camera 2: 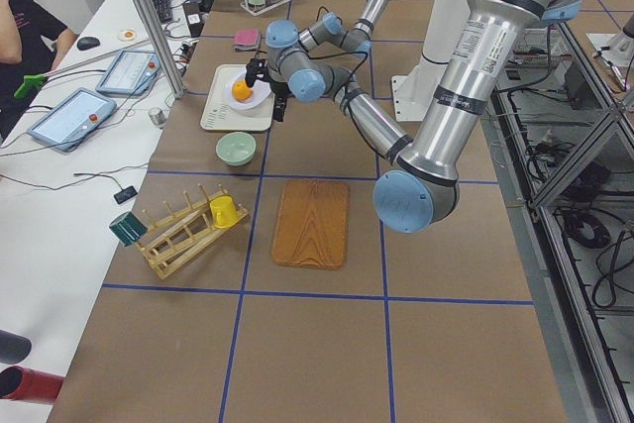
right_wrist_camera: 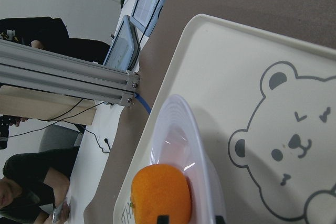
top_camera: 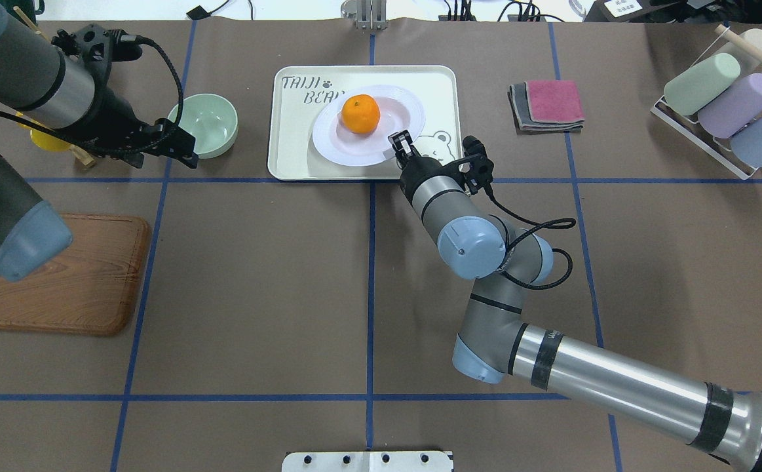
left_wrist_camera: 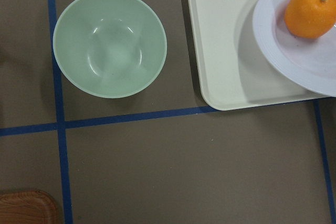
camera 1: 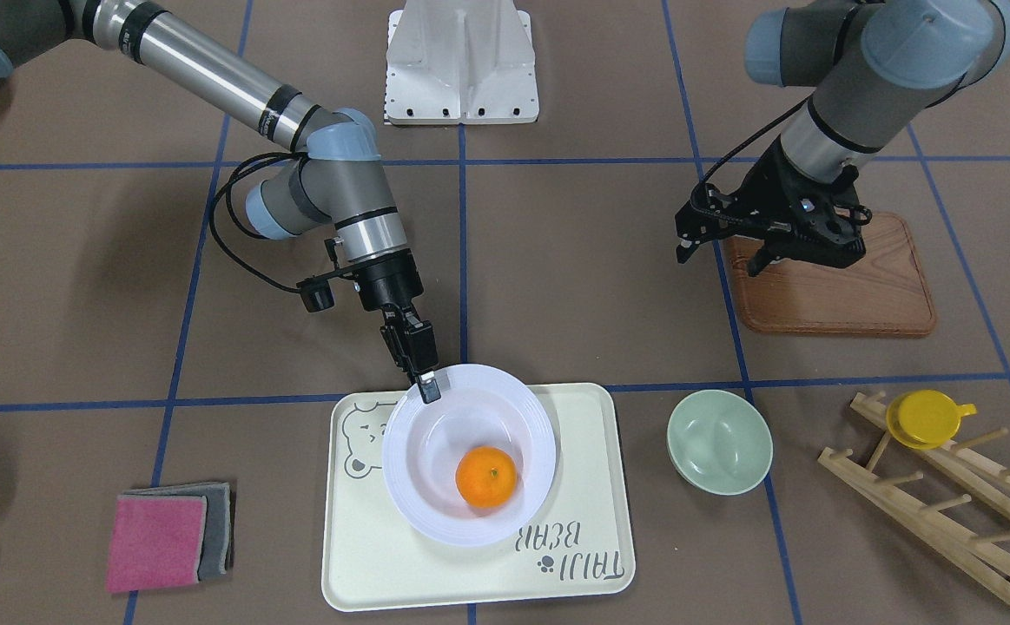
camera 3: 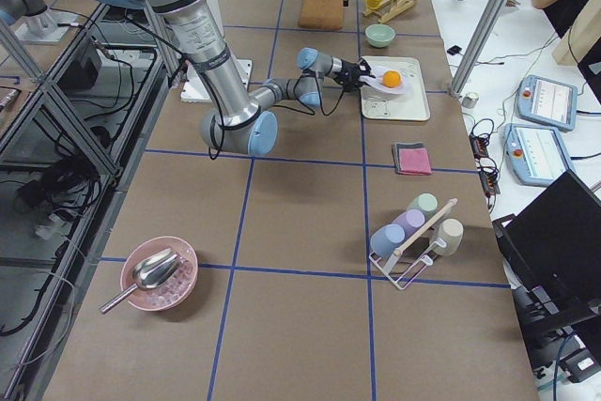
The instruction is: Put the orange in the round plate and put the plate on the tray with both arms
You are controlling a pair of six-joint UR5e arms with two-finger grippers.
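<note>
Over the tray [camera 1: 366, 555], the round plate [camera 1: 505, 521], orange [camera 1: 486, 476] in its centre, has its near rim between the jaws of the opening right gripper [camera 1: 428, 388]. Set-down is judged in hand; release is already under way. Left gripper [camera 1: 718, 260] is parked empty, jaws apart, near the wooden board [camera 1: 835, 295]. Plate tilt is shown by the right wrist view.

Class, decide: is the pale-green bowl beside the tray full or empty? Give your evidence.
Empty. The left wrist view looks straight down into the upright pale-green bowl and shows only its bare inner surface.
</note>
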